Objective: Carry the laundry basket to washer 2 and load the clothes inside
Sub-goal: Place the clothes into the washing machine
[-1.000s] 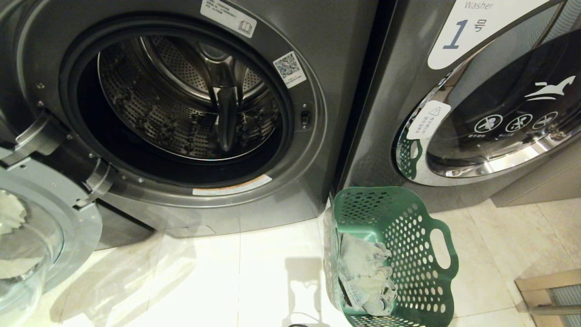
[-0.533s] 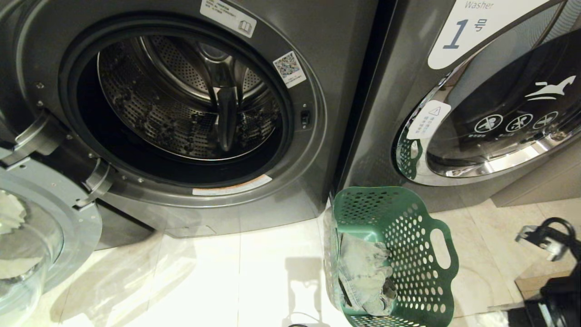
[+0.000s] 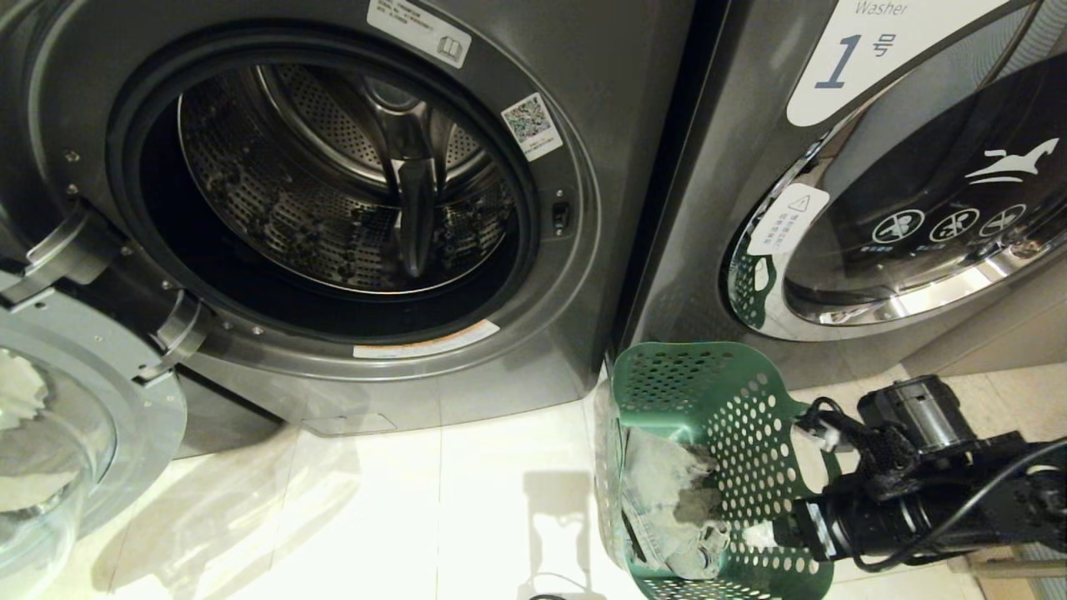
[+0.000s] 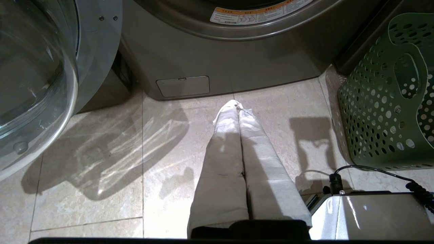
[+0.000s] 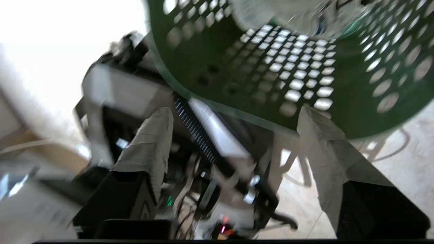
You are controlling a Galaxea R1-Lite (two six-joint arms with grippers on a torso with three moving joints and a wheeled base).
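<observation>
The green laundry basket (image 3: pixel 733 400) stands on the floor between two washers, with the grey-beige clothes (image 3: pixel 667 500) lying inside it. The dark grey washer (image 3: pixel 583 275) in front of me has its door swung open and its drum bare; its number label is out of view. My right gripper (image 3: pixel 763 533) reaches in from the right, over the basket's right rim. In the right wrist view this gripper (image 5: pixel 234 115) is open, its fingers (image 5: pixel 149 142) spread above the basket's rim. My left gripper (image 4: pixel 235 103) hangs shut over the floor tiles.
The washer labelled 1 (image 3: pixel 875 50) stands right of the basket with its door closed. The open glass door (image 3: pixel 50 433) juts out at the left. My own base (image 4: pixel 373 217) sits close beside the basket (image 4: pixel 390 101). Bare tiled floor (image 3: pixel 375 517) lies before the open washer.
My right arm came into the head view from the right edge and swept left over the basket's right side. The basket and the clothes stayed put.
</observation>
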